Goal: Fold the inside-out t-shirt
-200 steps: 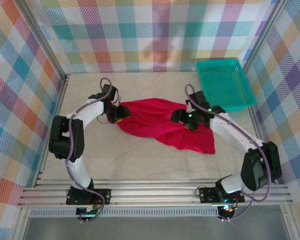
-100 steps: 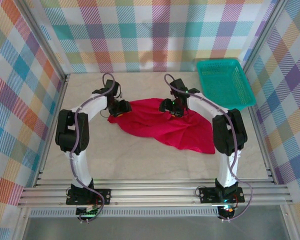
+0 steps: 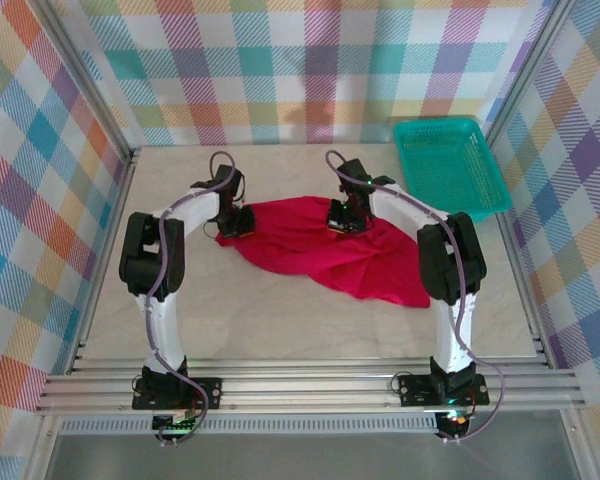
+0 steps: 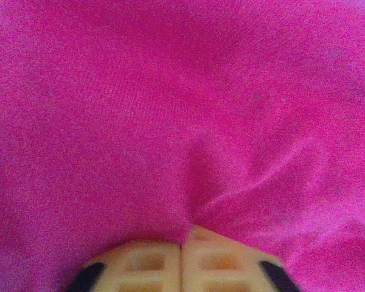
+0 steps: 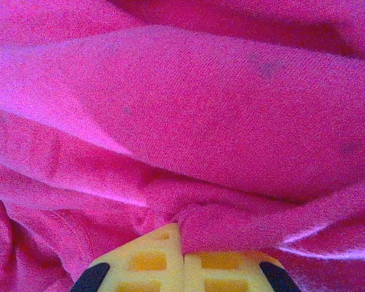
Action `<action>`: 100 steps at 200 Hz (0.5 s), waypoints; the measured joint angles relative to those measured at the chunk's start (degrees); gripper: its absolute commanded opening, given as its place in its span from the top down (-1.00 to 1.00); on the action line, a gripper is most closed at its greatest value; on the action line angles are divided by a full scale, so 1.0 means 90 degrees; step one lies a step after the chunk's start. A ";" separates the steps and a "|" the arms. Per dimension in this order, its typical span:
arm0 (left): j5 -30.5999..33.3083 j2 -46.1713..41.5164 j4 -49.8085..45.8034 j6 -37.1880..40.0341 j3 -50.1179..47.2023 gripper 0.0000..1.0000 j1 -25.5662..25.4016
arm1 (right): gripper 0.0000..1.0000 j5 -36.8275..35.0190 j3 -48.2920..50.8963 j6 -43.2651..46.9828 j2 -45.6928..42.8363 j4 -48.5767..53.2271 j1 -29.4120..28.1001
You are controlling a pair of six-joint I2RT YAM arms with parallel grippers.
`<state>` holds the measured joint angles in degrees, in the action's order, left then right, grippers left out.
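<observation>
Two pinches, left claw (image 4: 182,236), right claw (image 5: 182,236), seemingly gripping t-shirt (image 3: 315,258)

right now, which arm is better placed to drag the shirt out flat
Left, probably. The left gripper is shut on the t-shirt at its outer left edge, so pulling should tension it. The right gripper pinches a fold nearer the middle, leaving cloth loose beyond it.

The left arm (image 3: 158,330) and right arm (image 3: 450,330) have white link shells, black joint housings and black base plates (image 3: 177,390). A purple cable (image 3: 212,160) loops along each. The left claw (image 4: 182,234) has cream grid-patterned fingers (image 4: 147,261) edged in black; the right claw (image 5: 181,234) has yellow ones.
</observation>
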<state>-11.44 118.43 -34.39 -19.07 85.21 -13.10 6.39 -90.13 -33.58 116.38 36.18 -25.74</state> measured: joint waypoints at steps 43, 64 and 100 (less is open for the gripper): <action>-0.0046 -0.0194 -0.0148 0.0007 0.0049 1.00 0.0022 | 1.00 -0.0002 -0.0002 0.0112 -0.0406 0.0121 0.0134; 0.0058 -0.0869 -0.0350 -0.0007 0.0131 1.00 0.0107 | 1.00 -0.0068 -0.0202 0.0202 -0.0908 0.0270 0.0245; 0.0347 -0.2616 -0.0311 -0.0090 0.0692 1.00 0.0447 | 1.00 -0.0097 -0.0940 0.0347 -0.1870 0.0279 0.0488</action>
<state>-8.32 94.89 -37.19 -19.88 91.44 -9.08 5.52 -98.59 -30.46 99.55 38.70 -21.34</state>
